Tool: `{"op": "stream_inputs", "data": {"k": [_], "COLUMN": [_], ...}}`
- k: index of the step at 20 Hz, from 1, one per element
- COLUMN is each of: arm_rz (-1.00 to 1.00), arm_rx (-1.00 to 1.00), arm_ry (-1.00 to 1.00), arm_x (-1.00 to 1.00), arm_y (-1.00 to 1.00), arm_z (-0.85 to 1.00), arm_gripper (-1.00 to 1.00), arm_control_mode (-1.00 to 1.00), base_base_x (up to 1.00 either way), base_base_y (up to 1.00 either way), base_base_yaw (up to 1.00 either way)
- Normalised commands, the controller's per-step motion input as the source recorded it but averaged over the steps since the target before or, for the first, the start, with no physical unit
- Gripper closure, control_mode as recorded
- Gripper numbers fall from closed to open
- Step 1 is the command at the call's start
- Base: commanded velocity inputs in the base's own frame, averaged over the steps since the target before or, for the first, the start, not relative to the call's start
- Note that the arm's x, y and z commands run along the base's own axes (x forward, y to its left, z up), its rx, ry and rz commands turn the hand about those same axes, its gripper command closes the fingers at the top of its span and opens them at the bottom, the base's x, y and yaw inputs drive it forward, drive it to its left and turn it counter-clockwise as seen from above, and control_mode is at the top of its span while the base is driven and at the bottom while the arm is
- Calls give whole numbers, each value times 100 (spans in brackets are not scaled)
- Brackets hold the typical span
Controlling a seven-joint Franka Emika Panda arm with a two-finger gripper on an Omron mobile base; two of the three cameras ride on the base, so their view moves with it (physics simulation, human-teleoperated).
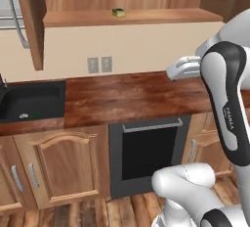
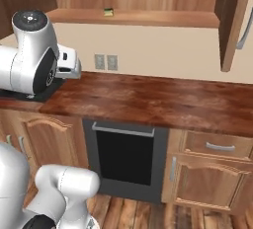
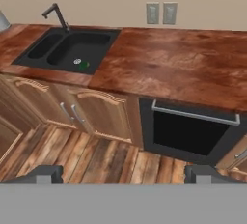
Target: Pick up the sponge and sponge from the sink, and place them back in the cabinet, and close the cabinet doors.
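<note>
One sponge [image 3: 84, 65], small and dark green, lies in the right basin of the black sink [image 3: 58, 44], beside the round silver drain. The other sponge [image 1: 117, 12] sits on the floor of the open wall cabinet [image 1: 132, 17], green over yellow. One cabinet door [image 1: 31, 20] stands swung out at the left, and the other cabinet door [image 2: 232, 20] hangs open at the right. My gripper [image 3: 123, 175] is open with nothing between its fingers. It hovers high over the floor in front of the counter, well to the right of the sink.
A slim dark faucet [image 3: 57, 14] rises behind the sink. The brown wooden counter [image 3: 183, 63] runs right of it, over a black oven [image 3: 193, 131]. Two wall outlets [image 3: 160, 13] sit above. Arched-panel lower cabinets [image 3: 101, 114] stand under the sink.
</note>
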Motion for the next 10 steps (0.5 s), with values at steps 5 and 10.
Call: {"op": "stream_inputs", "data": {"k": [5,10], "arm_rz": [0,0], "arm_rx": [0,0], "arm_ry": [0,0], "arm_x": [0,0], "arm_y": [0,0], "arm_z": [0,0], "arm_gripper": [-100,-100], "arm_control_mode": [100,100], "base_base_x": [-67,-60], "base_base_y": [17,22], "base_base_yaw": [-8,-7]}}
